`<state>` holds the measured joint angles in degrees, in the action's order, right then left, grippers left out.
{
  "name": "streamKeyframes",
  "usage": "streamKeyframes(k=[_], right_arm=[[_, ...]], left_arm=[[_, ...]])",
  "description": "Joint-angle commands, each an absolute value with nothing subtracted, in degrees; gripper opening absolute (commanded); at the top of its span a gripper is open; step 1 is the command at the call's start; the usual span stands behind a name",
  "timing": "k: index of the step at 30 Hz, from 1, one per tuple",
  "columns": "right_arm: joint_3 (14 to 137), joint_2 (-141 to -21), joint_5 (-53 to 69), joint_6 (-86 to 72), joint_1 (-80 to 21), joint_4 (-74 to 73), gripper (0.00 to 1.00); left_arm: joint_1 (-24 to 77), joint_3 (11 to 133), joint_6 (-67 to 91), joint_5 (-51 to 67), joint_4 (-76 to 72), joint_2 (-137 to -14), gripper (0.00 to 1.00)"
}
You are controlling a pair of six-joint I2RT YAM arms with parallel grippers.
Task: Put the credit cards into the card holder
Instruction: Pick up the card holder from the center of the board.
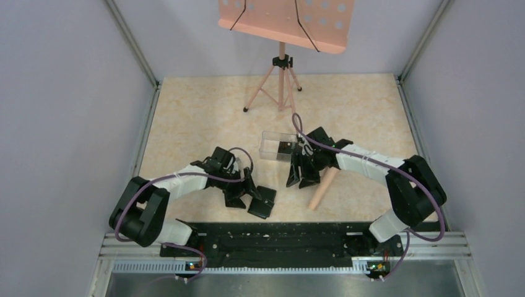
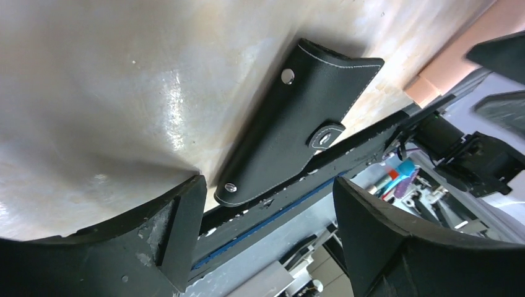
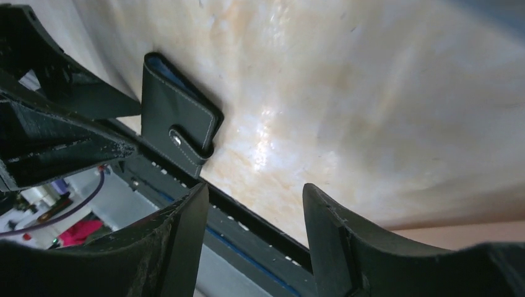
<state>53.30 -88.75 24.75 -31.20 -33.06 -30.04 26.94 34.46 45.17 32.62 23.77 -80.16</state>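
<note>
The card holder (image 1: 263, 202) is a black wallet that lies snapped shut on the table near the front edge. It also shows in the left wrist view (image 2: 297, 124) and in the right wrist view (image 3: 176, 120). My left gripper (image 1: 238, 197) is just left of it, open and empty (image 2: 266, 210). My right gripper (image 1: 299, 180) hangs open and empty (image 3: 254, 216) to the wallet's right, beside the clear box. No credit card shows clearly. A dark shape (image 1: 286, 148) sits in the clear box, and I cannot tell what it is.
A clear plastic box (image 1: 276, 145) stands mid-table behind the right gripper. A wooden stick (image 1: 323, 188) lies under the right arm. A pink music stand on a tripod (image 1: 282, 74) stands at the back. A black rail (image 1: 272, 238) runs along the front edge.
</note>
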Motion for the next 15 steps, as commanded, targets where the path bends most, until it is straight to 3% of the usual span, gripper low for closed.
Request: streamKeyframes(k=[1,15], right_arm=[[48.1,-88.4,31.7,-41.6,-37.4,-18.9,0.56],[47.0,-94.5,31.3,-44.1,-40.3,-12.9,0.55]], left_arm=[[27.1,30.4,49.5,33.3,18.0,-78.8,0.80],[31.8,28.8,59.6,33.6,7.2,-81.0,0.71]])
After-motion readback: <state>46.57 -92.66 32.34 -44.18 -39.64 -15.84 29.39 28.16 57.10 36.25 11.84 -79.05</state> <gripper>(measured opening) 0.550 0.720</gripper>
